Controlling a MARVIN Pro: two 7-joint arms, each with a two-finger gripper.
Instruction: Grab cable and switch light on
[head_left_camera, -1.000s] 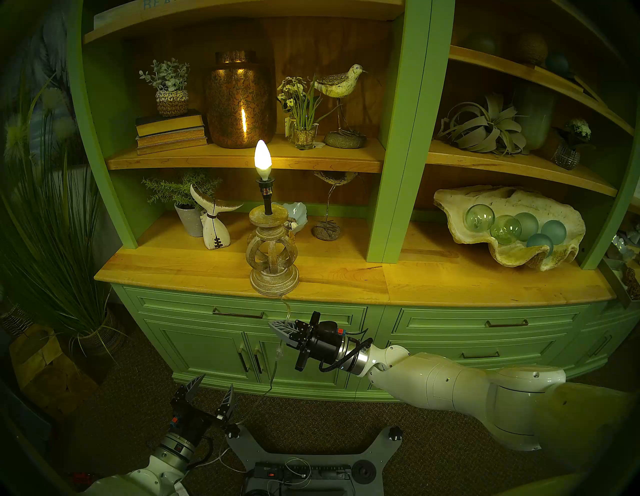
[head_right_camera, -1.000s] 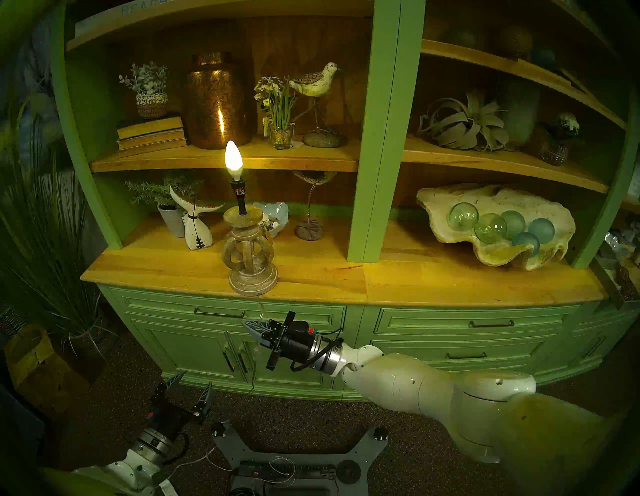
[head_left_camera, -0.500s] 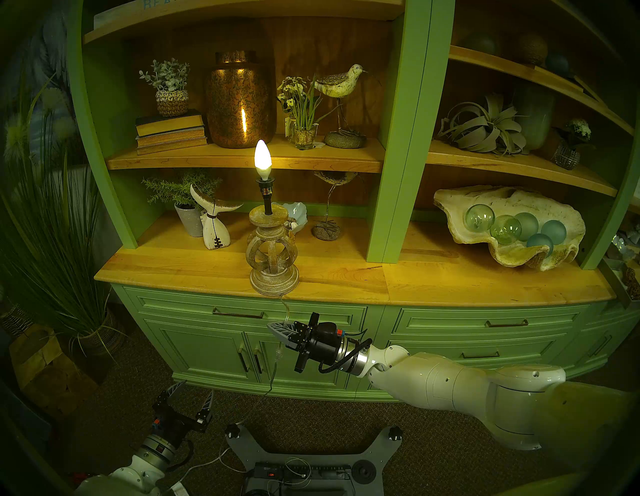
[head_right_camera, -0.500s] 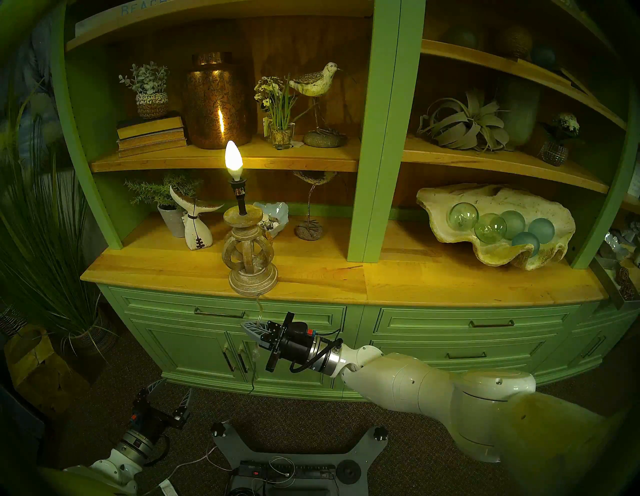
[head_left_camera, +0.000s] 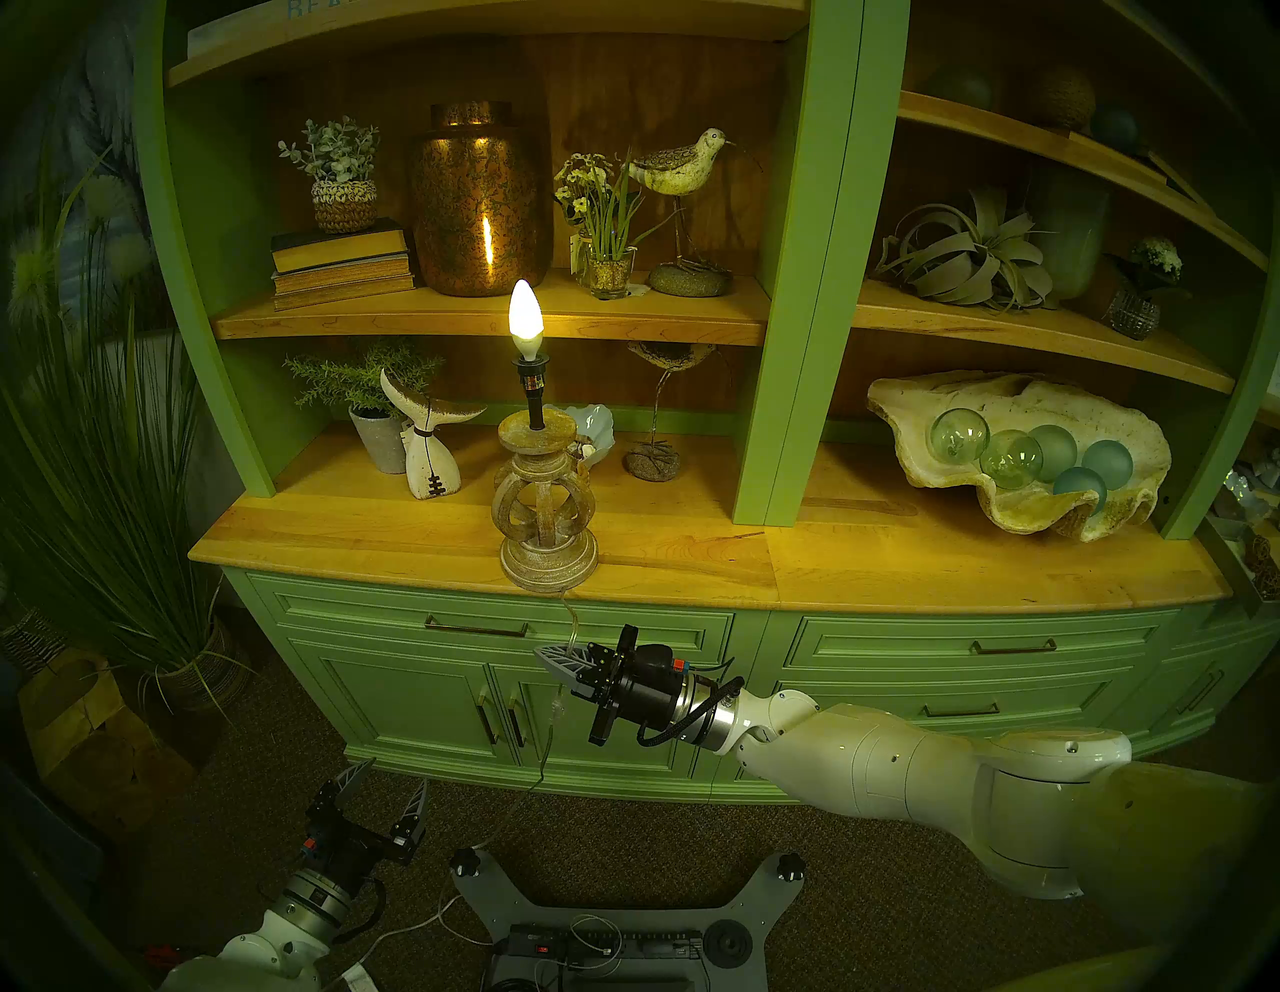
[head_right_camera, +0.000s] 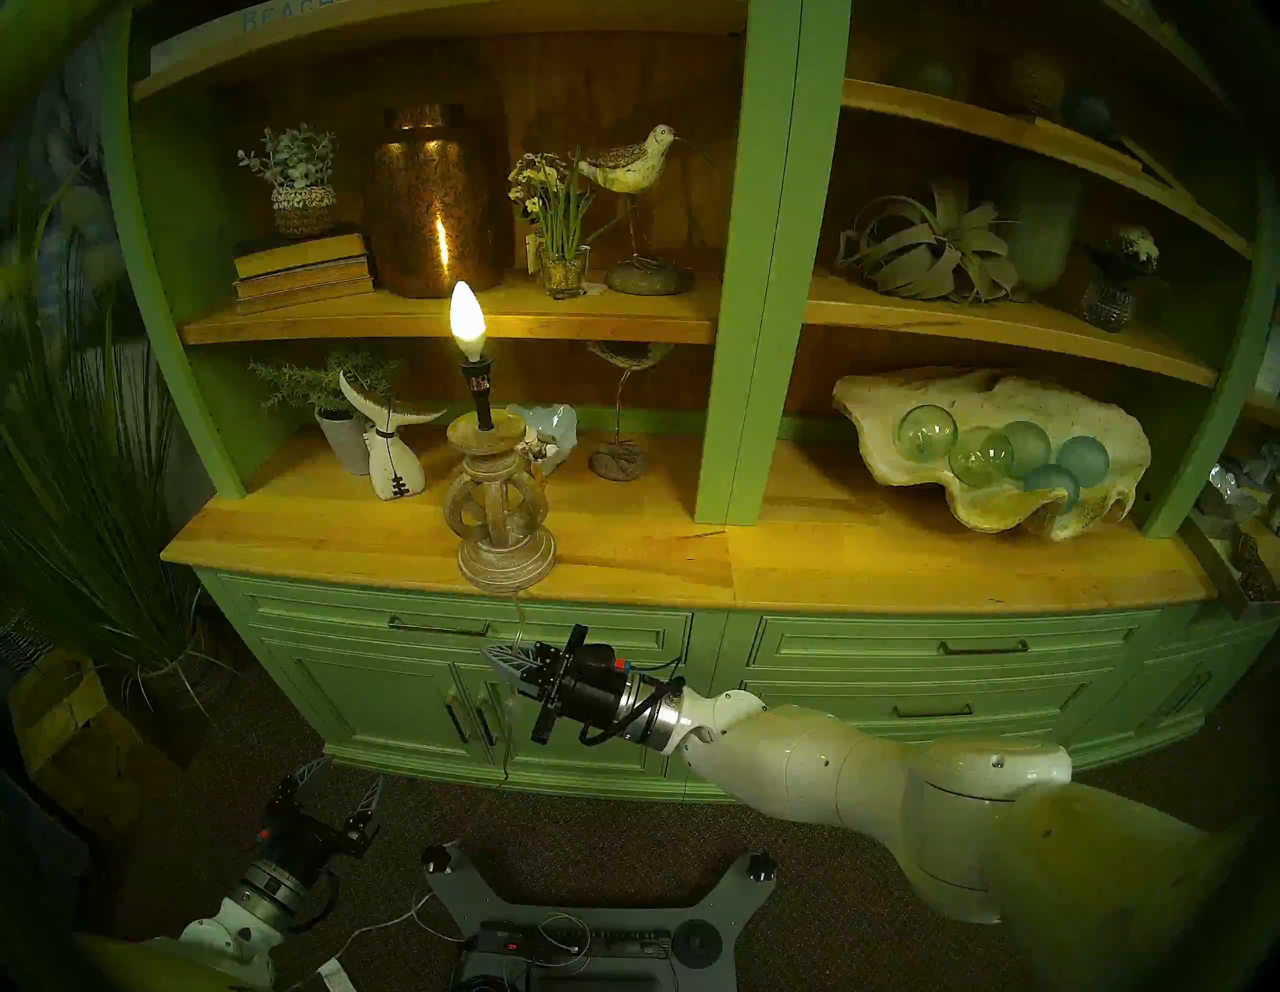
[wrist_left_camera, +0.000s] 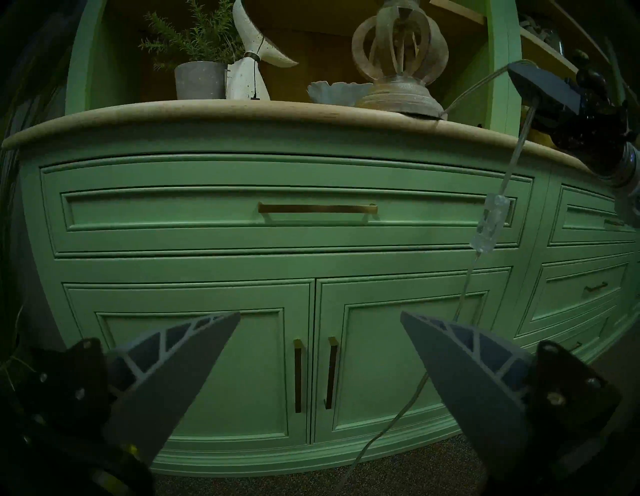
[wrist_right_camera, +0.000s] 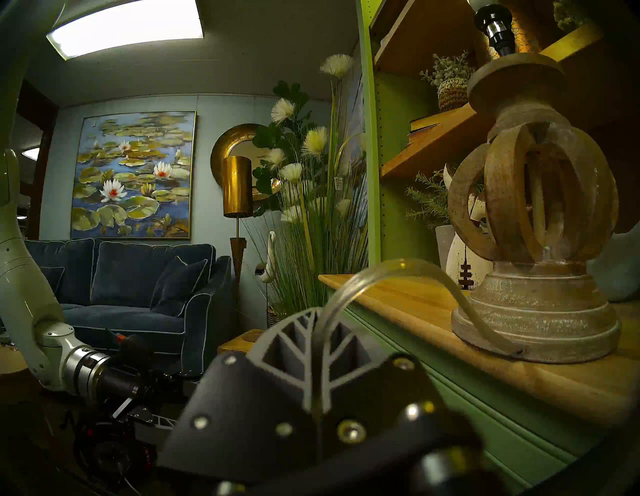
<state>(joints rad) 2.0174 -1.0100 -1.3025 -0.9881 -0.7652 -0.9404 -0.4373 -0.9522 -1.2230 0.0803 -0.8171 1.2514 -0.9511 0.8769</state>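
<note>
A table lamp with a whitewashed openwork wooden base stands at the front edge of a wooden surface on a green cabinet. Its bare candle-shaped bulb glows warm white. A thin clear cable leaves the lamp's foot at its 5 o'clock and drops over the surface's edge down the cabinet front.

Just below the edge, the right claw is closed on the cable, pinching it between its grey fingers, with the arm reaching in from 3 o'clock. The right wrist view shows the cable arching from the lamp's foot into the clamped fingers. Below the grip hangs a small clear switch block, seen clearly in the left wrist view; from there the cable runs on down to the carpet.

At about 7 o'clock from the switch, well above the floor, the left claw is wide open and holds nothing, well apart from the cable, facing the cabinet doors.

On the surface at the lamp's 10 o'clock stand a white whale-tail figure and a potted plant. On the shelf above sits a copper-brown jar.
</note>
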